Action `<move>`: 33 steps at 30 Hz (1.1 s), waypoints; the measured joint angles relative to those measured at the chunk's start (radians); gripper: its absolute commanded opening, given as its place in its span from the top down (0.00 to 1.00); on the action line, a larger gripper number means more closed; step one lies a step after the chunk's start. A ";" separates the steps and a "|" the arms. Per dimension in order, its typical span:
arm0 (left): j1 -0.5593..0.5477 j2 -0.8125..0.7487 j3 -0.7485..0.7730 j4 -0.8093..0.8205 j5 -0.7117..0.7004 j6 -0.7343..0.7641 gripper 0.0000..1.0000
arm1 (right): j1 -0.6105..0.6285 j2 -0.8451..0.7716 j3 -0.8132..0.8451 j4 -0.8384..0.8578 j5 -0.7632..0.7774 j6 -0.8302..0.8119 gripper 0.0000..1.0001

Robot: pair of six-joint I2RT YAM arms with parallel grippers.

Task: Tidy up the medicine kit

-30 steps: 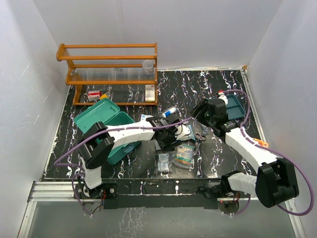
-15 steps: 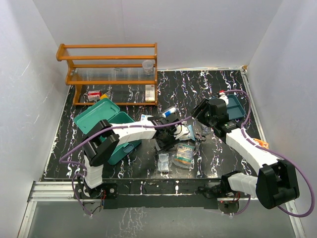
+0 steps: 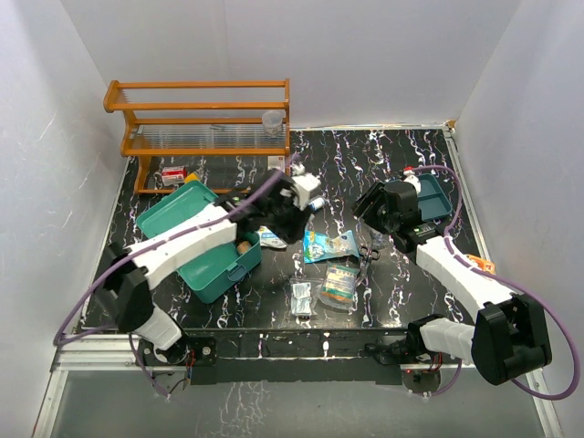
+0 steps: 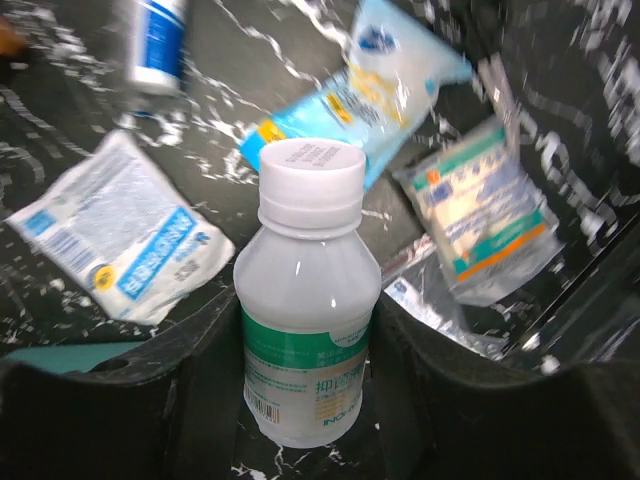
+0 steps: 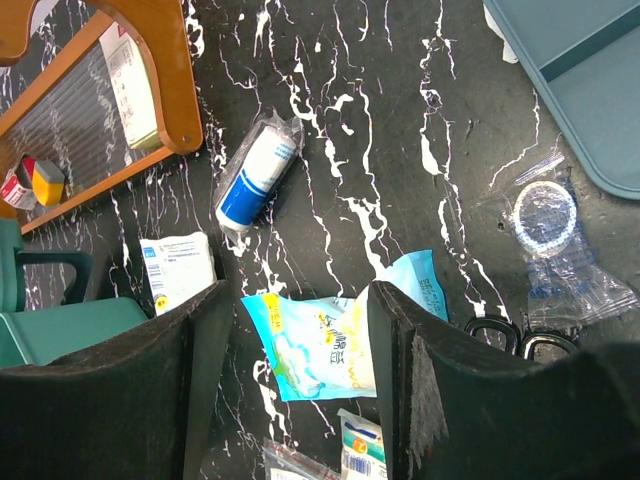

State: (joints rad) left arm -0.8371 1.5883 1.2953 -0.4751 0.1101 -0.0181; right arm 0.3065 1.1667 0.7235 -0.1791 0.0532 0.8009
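The medicine kit is a teal-green box standing open at the left, its lid raised behind it. My left gripper hovers just right of the kit, above the table. It is shut on a white bottle with a green label and a white cap, held upright between the fingers. My right gripper is open and empty. In the right wrist view it hangs above a light blue packet.
A wooden rack stands at the back left with a red box under it. A flat teal tray lies at the right. Loose on the table are a blue-white tube, a white packet, gauze packets, scissors and a bagged ring.
My left gripper has risen from the packets at the centre and swung back and left toward the kit with the bottle. The light blue packet is now uncovered. The right arm has barely moved.
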 measured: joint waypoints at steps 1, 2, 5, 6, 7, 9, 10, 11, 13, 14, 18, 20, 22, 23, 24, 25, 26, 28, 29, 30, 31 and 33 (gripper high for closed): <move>0.020 -0.029 -0.002 0.010 0.000 -0.032 0.69 | 0.000 0.000 0.000 0.000 -0.001 0.002 0.47; 0.042 -0.063 -0.006 0.023 0.001 -0.073 0.69 | 0.000 0.001 0.000 0.000 -0.004 0.003 0.47; 0.106 -0.154 -0.026 0.044 -0.039 -0.218 0.69 | 0.000 0.008 0.000 0.001 -0.016 0.011 0.47; 0.117 -0.169 -0.026 0.041 -0.058 -0.261 0.69 | 0.000 0.012 0.000 0.001 -0.023 0.013 0.47; 0.130 -0.183 -0.026 0.038 -0.085 -0.315 0.69 | 0.000 0.014 0.000 0.002 -0.029 0.014 0.47; 0.149 -0.205 -0.027 0.021 -0.139 -0.417 0.69 | 0.000 0.020 0.000 0.003 -0.042 0.014 0.47; 0.156 -0.219 -0.034 0.015 -0.169 -0.465 0.69 | 0.000 0.021 0.000 0.004 -0.050 0.015 0.47; 0.159 -0.236 -0.046 0.010 -0.196 -0.507 0.69 | 0.000 0.022 0.000 0.005 -0.054 0.015 0.47; 0.166 -0.288 -0.086 -0.007 -0.246 -0.584 0.69 | 0.000 0.022 0.000 0.006 -0.064 0.015 0.47; 0.169 -0.322 -0.109 -0.021 -0.274 -0.621 0.69 | 0.000 0.022 0.000 0.009 -0.069 0.015 0.47; 0.185 -0.461 -0.193 -0.085 -0.374 -0.762 0.69 | 0.000 0.029 0.001 0.027 -0.087 0.016 0.47; 0.193 -0.530 -0.233 -0.114 -0.423 -0.834 0.69 | 0.000 0.037 0.002 0.030 -0.095 0.016 0.47; 0.200 -0.593 -0.278 -0.139 -0.467 -0.905 0.69 | 0.000 0.045 0.004 0.030 -0.104 0.018 0.47; 0.200 -0.619 -0.300 -0.150 -0.485 -0.937 0.70 | 0.000 0.050 0.006 0.030 -0.109 0.019 0.47; 0.200 -0.634 -0.315 -0.162 -0.496 -0.959 0.69 | 0.000 0.054 0.007 0.032 -0.113 0.021 0.47; 0.200 -0.649 -0.332 -0.171 -0.509 -0.985 0.69 | 0.000 0.058 0.007 0.033 -0.117 0.021 0.47; 0.200 -0.659 -0.350 -0.179 -0.520 -1.008 0.69 | 0.000 0.061 0.007 0.034 -0.122 0.021 0.47; 0.200 -0.674 -0.388 -0.188 -0.537 -1.049 0.69 | 0.000 0.068 0.007 0.034 -0.132 0.021 0.47; 0.200 -0.678 -0.406 -0.191 -0.545 -1.067 0.69 | 0.000 0.071 0.007 0.033 -0.134 0.021 0.47; 0.200 -0.682 -0.424 -0.192 -0.552 -1.085 0.69 | 0.000 0.071 0.007 0.033 -0.136 0.020 0.47; 0.200 -0.686 -0.439 -0.193 -0.559 -1.099 0.70 | 0.000 0.071 0.007 0.034 -0.137 0.020 0.47; 0.200 -0.693 -0.468 -0.200 -0.572 -1.127 0.70 | 0.000 0.071 0.007 0.035 -0.139 0.019 0.47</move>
State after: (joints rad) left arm -0.6369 0.8955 0.8276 -0.6754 -0.4618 -1.1454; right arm 0.3065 1.2381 0.7303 -0.1440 -0.0856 0.8200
